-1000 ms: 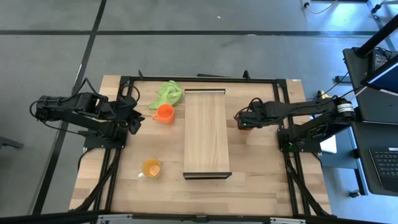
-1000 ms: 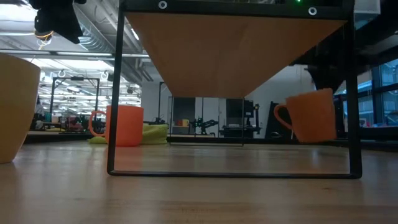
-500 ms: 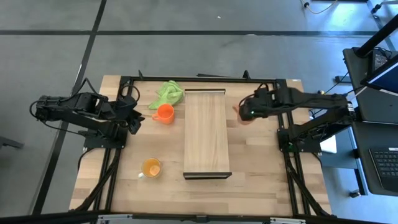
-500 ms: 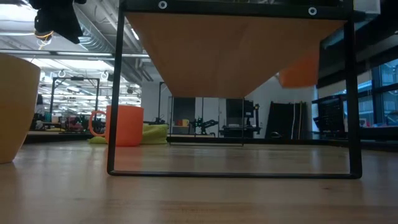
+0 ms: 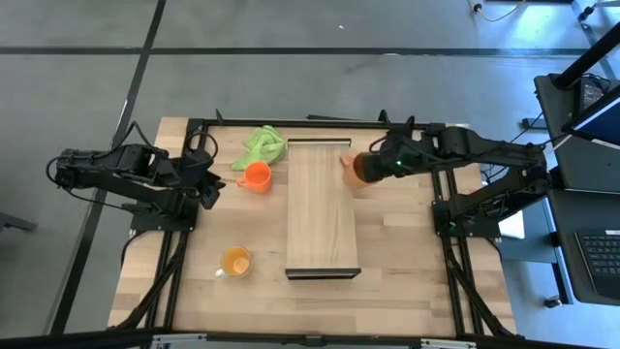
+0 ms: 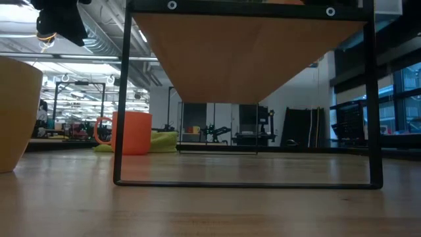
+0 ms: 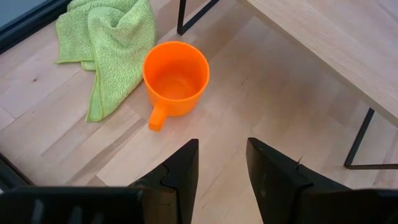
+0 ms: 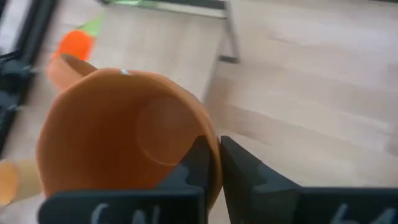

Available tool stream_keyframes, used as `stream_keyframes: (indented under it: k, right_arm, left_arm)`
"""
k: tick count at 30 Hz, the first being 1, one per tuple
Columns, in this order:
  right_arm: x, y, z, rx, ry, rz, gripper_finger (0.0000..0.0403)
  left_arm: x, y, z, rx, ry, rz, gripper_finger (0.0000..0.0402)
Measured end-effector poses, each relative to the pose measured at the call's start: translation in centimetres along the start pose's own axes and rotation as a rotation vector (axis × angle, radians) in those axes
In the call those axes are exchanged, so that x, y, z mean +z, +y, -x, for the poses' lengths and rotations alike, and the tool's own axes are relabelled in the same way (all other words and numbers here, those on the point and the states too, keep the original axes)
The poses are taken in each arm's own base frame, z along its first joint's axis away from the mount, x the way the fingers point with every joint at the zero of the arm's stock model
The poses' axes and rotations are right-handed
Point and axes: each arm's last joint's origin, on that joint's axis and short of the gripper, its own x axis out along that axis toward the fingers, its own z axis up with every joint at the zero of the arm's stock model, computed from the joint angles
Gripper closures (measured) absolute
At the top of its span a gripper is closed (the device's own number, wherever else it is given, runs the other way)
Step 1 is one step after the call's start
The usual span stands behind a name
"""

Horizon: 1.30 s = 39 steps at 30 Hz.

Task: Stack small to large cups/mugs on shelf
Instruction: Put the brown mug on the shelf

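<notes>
The right gripper (image 5: 373, 167) hangs in the air by the right edge of the shelf (image 5: 321, 208), near its far end. Its two fingers (image 8: 198, 163) are pinched on the rim of the brownish-orange mug (image 8: 124, 134), one inside the wall and one outside, so the mug is held clear of the table. In the high view this mug (image 5: 356, 169) sits at the shelf's right edge, partly over the board, with its mouth tilted toward the wrist camera.

The left gripper (image 7: 219, 163) waits over the table's left side, its fingers parted with a clear gap and nothing between them. Ahead of it the bright orange mug (image 7: 175, 81) stands upright on the table (image 5: 407, 281), handle pointing back toward the gripper. The green cloth (image 7: 106, 43) lies crumpled just beside this mug and seems to touch its far side. In the high view this mug (image 5: 256, 176) is near the shelf's left edge, with the cloth (image 5: 260, 145) behind it.

The yellow mug (image 5: 235, 262) stands upright on the table toward the near left, well apart from the other two and left of the shelf's near end. In the low view it fills the left edge (image 6: 16, 112), and the shelf's top board is seen from below on its dark legs
</notes>
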Motion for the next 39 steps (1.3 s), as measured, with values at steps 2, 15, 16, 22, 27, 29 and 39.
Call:
stream_keyframes:
  k: [2,15,16,22,27,29,39]
  right_arm:
    - [0.0,0.7,-0.4,0.038,0.008,0.012,0.0378]
    - [-0.2,4.4,-3.2,0.219,0.082,0.143,0.0373]
    - [-0.3,4.7,-3.3,0.241,0.076,0.161,0.0371]
    - [-0.5,6.1,-2.7,0.352,0.06,0.231,0.0372]
    - [-0.1,7.1,-2.1,0.316,0.081,0.28,0.0374]
    - [0.1,7.7,-2.0,0.272,0.103,0.315,0.0375]
    - [0.9,10.8,-2.8,0.081,0.199,0.479,0.0368]
  left_arm:
    - [0.0,0.0,0.0,0.0,0.0,0.01,0.0273]
    - [0.0,0.0,0.0,0.0,0.0,0.026,0.0273]
    - [0.0,0.0,0.0,0.0,0.0,0.026,0.0273]
    - [0.0,0.0,0.0,0.0,0.0,0.035,0.0273]
    - [0.1,0.1,0.0,0.001,0.002,0.051,0.0273]
    - [0.1,0.1,-0.1,0.003,0.005,0.059,0.0273]
    - [0.2,0.3,-0.1,0.005,0.014,0.078,0.0273]
